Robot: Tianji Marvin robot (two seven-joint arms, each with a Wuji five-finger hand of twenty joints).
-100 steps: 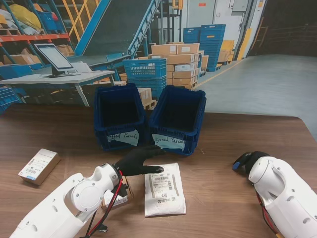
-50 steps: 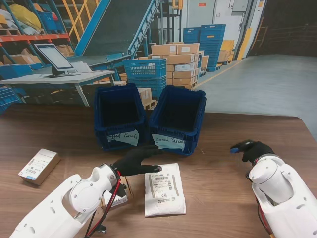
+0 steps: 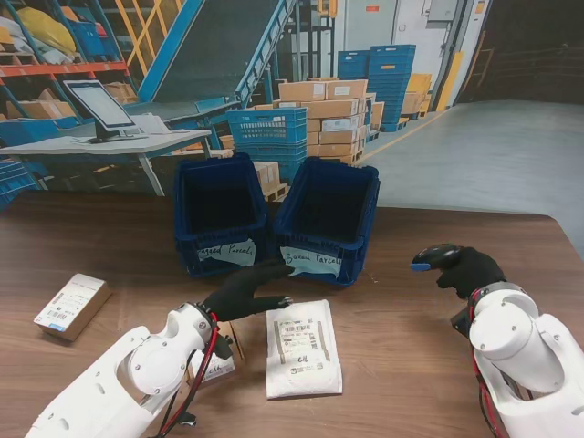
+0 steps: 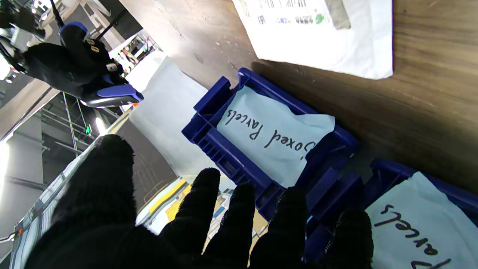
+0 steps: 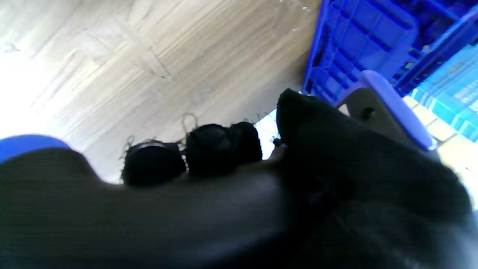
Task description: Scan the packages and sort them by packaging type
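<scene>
On the table nearest me, I note the white bagged parcel (image 3: 303,349) lying flat, just in front of the bin labelled "Boxed Parcels" (image 3: 326,219). My left hand (image 3: 243,290) hovers beside its far edge, fingers spread, holding nothing. My right hand (image 3: 467,268) is closed around the scanner (image 3: 431,258), raised off the wood. A boxed parcel (image 3: 71,306) sits far left.

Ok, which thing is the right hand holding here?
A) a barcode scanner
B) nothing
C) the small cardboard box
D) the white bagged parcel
A: the right hand is closed around the black and blue scanner, held above the table, apart from the white bagged parcel.
</scene>
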